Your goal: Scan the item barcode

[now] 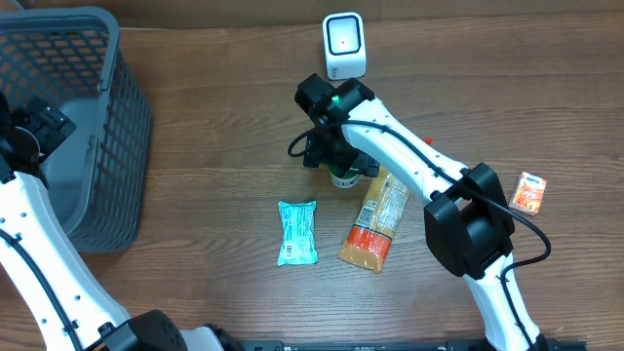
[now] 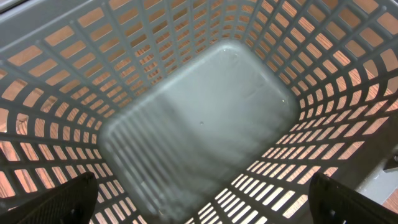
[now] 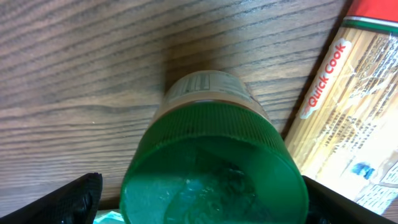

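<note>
jar [image 3: 214, 143] (green-lidded) inside spread right claw [image 3: 202, 200]

A grey plastic basket [image 1: 127, 146] with holes in its walls stands at the left end of the brown wooden surface [image 1: 214, 127]. Near the middle a light blue snack packet [image 1: 297, 233] lies flat. Just to its right lies a long bag of Quick Cook pasta [image 1: 375, 224]. A small orange packet [image 1: 528, 192] lies alone, far to the right.

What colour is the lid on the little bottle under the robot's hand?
The lid is green, clearest in the right wrist view.
</note>
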Robot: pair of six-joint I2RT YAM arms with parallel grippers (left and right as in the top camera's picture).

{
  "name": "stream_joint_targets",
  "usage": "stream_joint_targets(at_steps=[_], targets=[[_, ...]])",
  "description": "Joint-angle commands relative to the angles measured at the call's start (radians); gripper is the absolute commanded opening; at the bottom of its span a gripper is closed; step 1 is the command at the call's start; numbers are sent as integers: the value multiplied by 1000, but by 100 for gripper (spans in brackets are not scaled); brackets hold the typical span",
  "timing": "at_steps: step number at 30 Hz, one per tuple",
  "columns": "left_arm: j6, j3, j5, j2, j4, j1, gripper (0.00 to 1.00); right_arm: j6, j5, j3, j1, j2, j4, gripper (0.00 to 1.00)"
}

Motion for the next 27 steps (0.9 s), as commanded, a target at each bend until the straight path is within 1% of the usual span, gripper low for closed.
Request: stream_joint_targets(at_steps=[1,3,6,8,11,15,19,24,27], targets=[[-13,24,-5,5,-1,-7,100,51,-8,26,2,5,8,100],[-13,24,-5,5,-1,-7,100,51,-7,26,2,5,8,98],[-13,24,-5,5,-1,-7,100,51,19,26,2,5,9,83],[-13,24,-5,5,-1,-7,100,51,47,26,2,5,8,76],[-13,24,-5,5,-1,-7,100,46,96,26,2,5,-5,75],[-13,24,-5,5,-1,-7,100,28,98,26,3,5,-10,75],[-13,24,-5,5,-1,-7,100,-96,98,26,3,5,-2,75],[-13,24,-5,5,-1,-7,100,-274,97,26,3,5,-2,72],[-13,24,-5,5,-1,-7,100,-330,94,26,3,5,-2,68]])
